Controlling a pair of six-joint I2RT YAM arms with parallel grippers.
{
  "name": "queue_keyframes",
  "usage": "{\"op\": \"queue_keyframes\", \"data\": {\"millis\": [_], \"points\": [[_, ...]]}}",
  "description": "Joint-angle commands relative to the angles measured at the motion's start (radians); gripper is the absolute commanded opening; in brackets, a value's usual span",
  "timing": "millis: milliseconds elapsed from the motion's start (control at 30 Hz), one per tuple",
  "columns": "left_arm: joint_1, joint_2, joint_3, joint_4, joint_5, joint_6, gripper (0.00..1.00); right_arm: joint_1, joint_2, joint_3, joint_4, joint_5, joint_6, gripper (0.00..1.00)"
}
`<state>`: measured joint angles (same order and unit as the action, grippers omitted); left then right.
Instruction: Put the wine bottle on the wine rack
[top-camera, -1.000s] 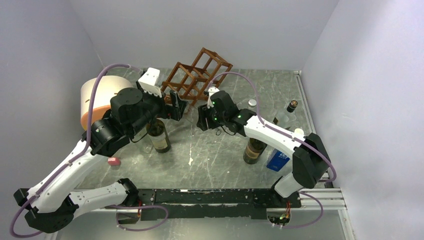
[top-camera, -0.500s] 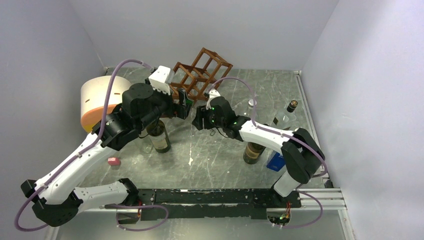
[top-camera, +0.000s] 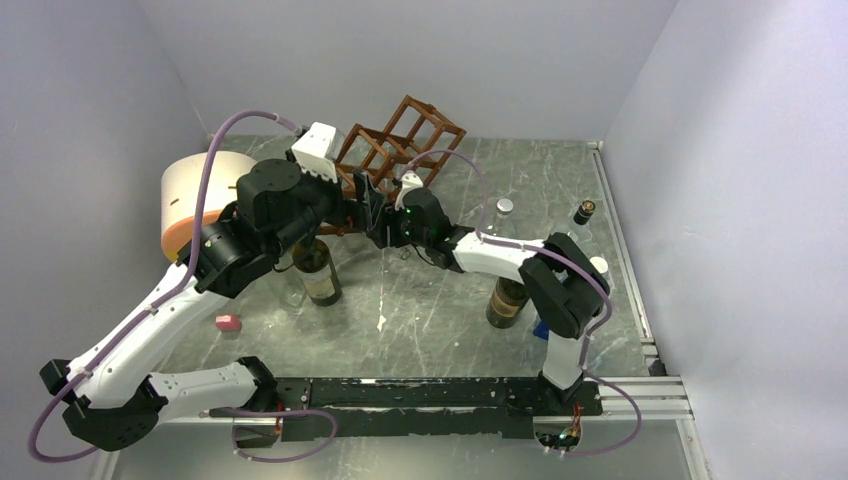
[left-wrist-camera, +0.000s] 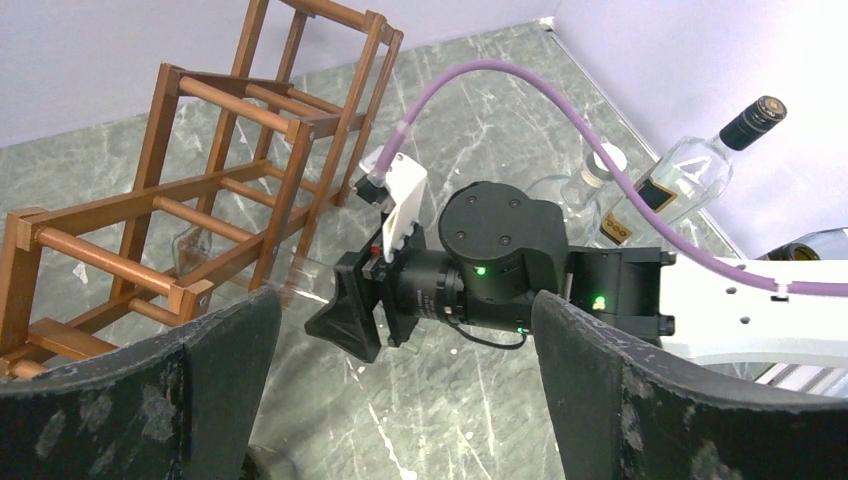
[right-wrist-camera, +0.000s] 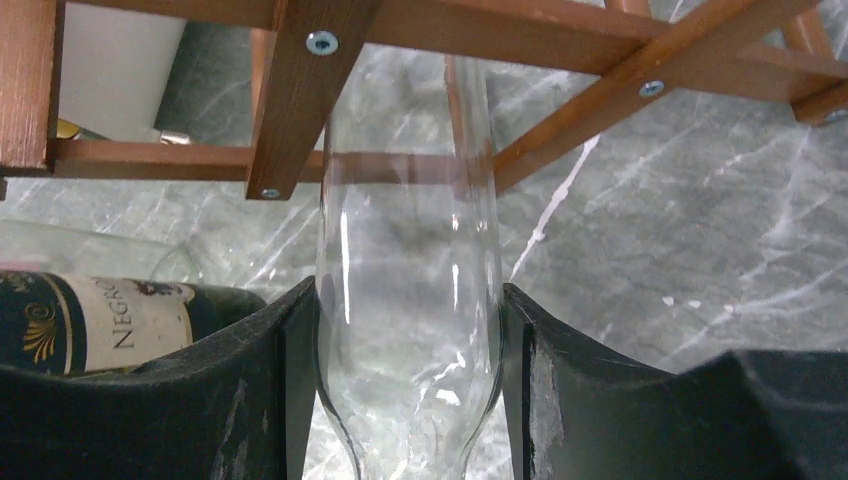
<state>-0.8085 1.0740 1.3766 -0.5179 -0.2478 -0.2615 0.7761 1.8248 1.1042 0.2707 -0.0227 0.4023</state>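
Where the worktop (top-camera: 440, 320) meets the left wall, we see a cream-and-orange cylinder (top-camera: 195, 200), and closer to the arm bases a small pink object (top-camera: 228, 322). A dark labelled bottle (top-camera: 320, 272) stands upright under the left arm.

Moving rightward, the left end effector (left-wrist-camera: 405, 300) has its fingers spread as wide as they go and holds nothing. It hangs just in front of the low end of the wine rack (top-camera: 400, 150) and faces the other end effector.

We find the rack at the back of the worktop near the middle, its reddish-brown stepped frame open on all sides.

Just to its right, the right end effector (right-wrist-camera: 405, 300) is partly closed on the clear glass wine bottle (right-wrist-camera: 410, 250), with one finger (right-wrist-camera: 280, 380) pressed against each side of the glass. The bottle points into the rack. In the right wrist view its far end passes over the lower bar and under the upper one, and in the left wrist view we make out glass inside a bottom cell, close to the worktop. We cannot tell whether it rests on the bars.

Farther right, a second dark bottle (top-camera: 508, 300) stands upright with a blue box (top-camera: 545, 325) just beside it. A round silver cap (top-camera: 505, 205) and a clear bottle with a dark cap (top-camera: 580, 218) are near the right edge.
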Motion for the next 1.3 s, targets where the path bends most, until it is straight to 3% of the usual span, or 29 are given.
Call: {"op": "queue_keyframes", "data": {"millis": [0,167,367,600,700,800,900,1000,1267], "points": [[0.0,0.006,0.054,-0.031,-0.014,0.009,0.99,0.009,0.029,0.098,0.176,-0.032,-0.019,0.0],[0.0,-0.005,0.046,-0.026,-0.007,0.001,0.99,0.007,0.103,0.162,0.189,-0.034,-0.025,0.08],[0.0,-0.021,0.033,-0.036,0.003,-0.012,0.99,0.006,0.161,0.176,0.261,-0.035,0.006,0.11],[0.0,-0.037,0.036,-0.058,0.005,-0.026,0.99,0.006,0.252,0.219,0.28,-0.052,0.041,0.26],[0.0,-0.054,0.015,-0.054,0.005,-0.03,0.99,0.005,0.266,0.226,0.272,-0.051,0.071,0.42],[0.0,-0.053,0.015,-0.065,0.004,-0.031,0.99,0.006,0.254,0.192,0.284,-0.029,0.092,0.66],[-0.001,-0.051,0.016,-0.07,0.003,-0.026,0.99,0.006,0.234,0.159,0.303,-0.018,0.094,0.79],[0.0,-0.046,0.021,-0.073,0.0,-0.02,0.99,0.005,0.218,0.158,0.285,-0.003,0.077,0.87],[-0.001,-0.056,0.023,-0.077,-0.026,-0.008,0.99,-0.002,0.157,0.173,0.173,0.018,-0.011,0.96]]}}
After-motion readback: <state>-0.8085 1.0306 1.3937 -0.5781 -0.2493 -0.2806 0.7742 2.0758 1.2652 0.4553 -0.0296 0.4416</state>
